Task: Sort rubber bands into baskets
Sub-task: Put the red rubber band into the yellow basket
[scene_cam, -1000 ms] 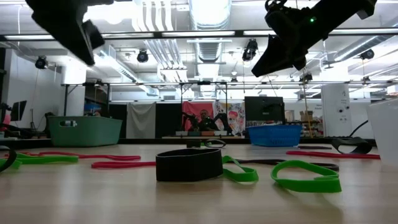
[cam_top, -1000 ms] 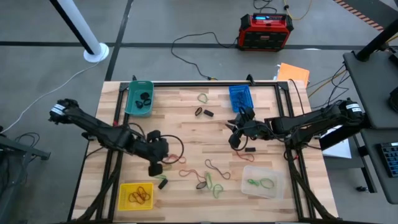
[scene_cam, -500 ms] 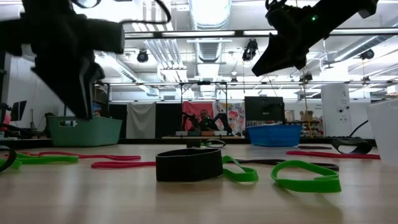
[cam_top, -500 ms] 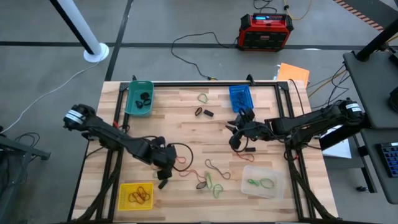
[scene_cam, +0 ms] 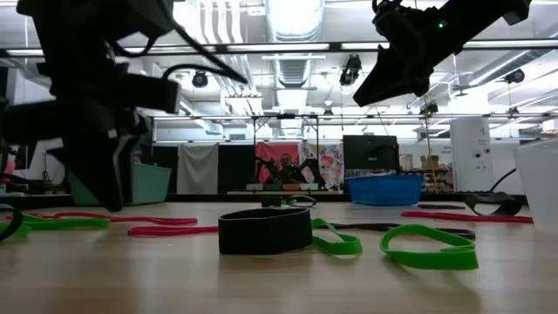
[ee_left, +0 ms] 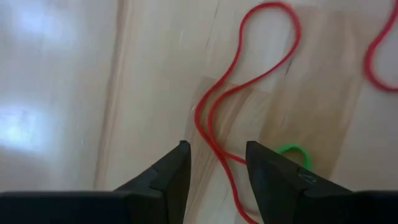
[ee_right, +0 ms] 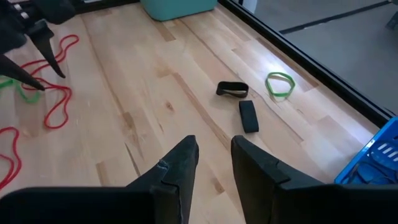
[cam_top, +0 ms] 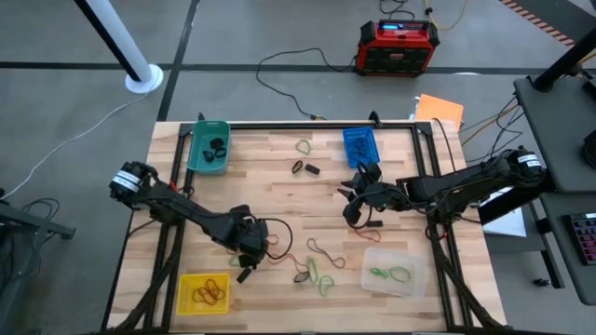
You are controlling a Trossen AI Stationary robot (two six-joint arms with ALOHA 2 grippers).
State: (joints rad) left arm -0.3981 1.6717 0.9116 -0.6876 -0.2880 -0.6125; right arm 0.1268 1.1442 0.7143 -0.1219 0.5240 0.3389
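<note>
My left gripper (ee_left: pixel 217 149) hangs low over the table's near middle (cam_top: pixel 253 249), pointing steeply down and open. Its fingers stand on either side of a long red rubber band (ee_left: pixel 214 112) that lies flat on the wood; I cannot tell whether they touch it. The same gripper shows far off in the right wrist view (ee_right: pixel 45 78). My right gripper (ee_right: pixel 213 149) is raised over the table's right middle (cam_top: pixel 357 203), open by a narrow gap and holding nothing. The baskets stand at the corners: teal (cam_top: pixel 209 146), blue (cam_top: pixel 359 146), yellow (cam_top: pixel 204 292), clear (cam_top: pixel 391 271).
Loose bands lie about: another red one (cam_top: pixel 323 251), green ones (cam_top: pixel 321 279) (cam_top: pixel 304 146), black ones (cam_top: pixel 305 168) (cam_top: pixel 244 274) (cam_top: pixel 373 223). A wide black band (scene_cam: pixel 265 230) lies nearest the low camera. A red-and-black box (cam_top: pixel 399 46) and cables sit on the floor beyond the far edge.
My left gripper has come down from high above to just over the wood, moving a little toward the table's right and near edges, and has tipped to point more steeply down. The bands lie as before.
</note>
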